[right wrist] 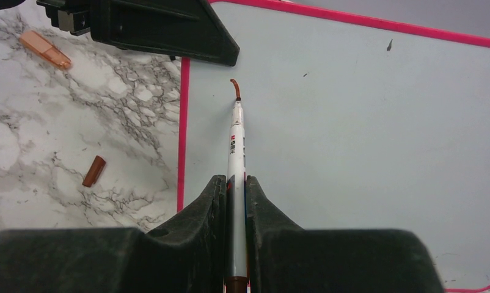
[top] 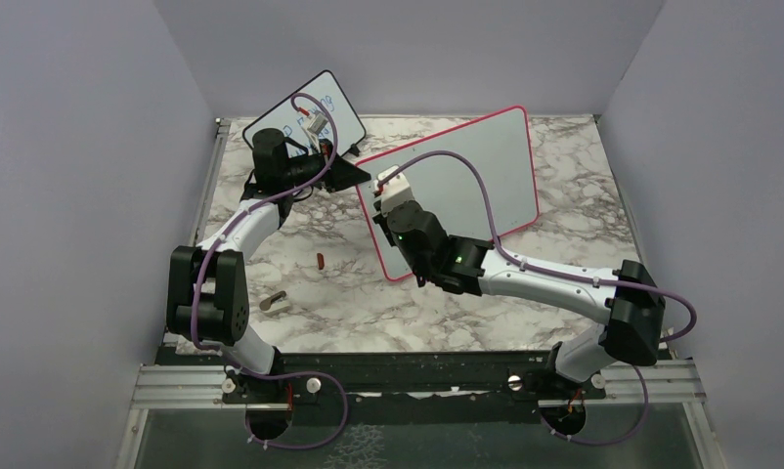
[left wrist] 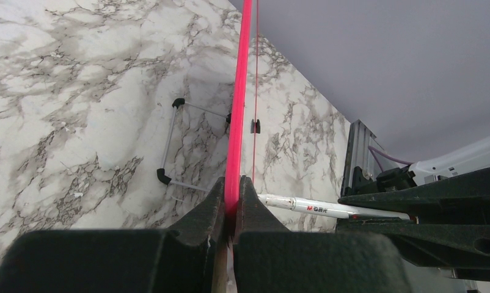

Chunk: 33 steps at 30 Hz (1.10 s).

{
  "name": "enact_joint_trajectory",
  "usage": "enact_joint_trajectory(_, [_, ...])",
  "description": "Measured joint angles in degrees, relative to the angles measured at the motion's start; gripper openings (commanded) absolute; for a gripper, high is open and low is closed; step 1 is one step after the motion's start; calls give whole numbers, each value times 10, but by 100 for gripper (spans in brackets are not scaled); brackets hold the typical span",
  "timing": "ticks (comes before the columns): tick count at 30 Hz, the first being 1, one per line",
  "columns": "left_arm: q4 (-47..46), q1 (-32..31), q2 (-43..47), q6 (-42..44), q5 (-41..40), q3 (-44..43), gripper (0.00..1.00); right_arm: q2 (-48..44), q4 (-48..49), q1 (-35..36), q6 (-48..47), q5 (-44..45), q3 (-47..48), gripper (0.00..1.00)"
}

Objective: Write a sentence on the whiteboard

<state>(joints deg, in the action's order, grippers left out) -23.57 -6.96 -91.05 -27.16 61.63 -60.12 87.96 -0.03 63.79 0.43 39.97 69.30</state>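
Note:
The whiteboard point(top: 466, 166), white with a red-pink frame, stands tilted on the marble table. My left gripper point(top: 362, 180) is shut on the frame at the board's upper left corner; in the left wrist view the pink edge point(left wrist: 239, 91) runs straight up from between the closed jaws of the left gripper point(left wrist: 232, 186). My right gripper point(right wrist: 235, 182) is shut on a white marker point(right wrist: 236, 140), whose tip touches the whiteboard point(right wrist: 352, 122) near its left edge. A short brownish-red curved stroke point(right wrist: 234, 85) at the tip is the only mark of the sentence in view.
A smaller black-framed board point(top: 322, 109) with blue writing stands behind the left arm. A brown-red marker cap point(top: 321, 261) lies on the table left of the whiteboard, with a small grey piece point(top: 273, 301) nearer the front. The board's wire stand point(left wrist: 168, 146) rests on the marble.

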Motion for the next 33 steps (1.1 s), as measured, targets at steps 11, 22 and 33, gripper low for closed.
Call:
enact_joint_trajectory(11, [0, 0, 0, 0, 0, 0, 0, -5, -26, 0, 15, 11, 0, 0])
enact_joint_trajectory(22, [0, 0, 0, 0, 0, 0, 0, -7, -33, 0, 21, 12, 0, 0])
enact_joint_trajectory(33, [0, 0, 0, 0, 0, 0, 0, -10, -43, 0, 26, 12, 0, 1])
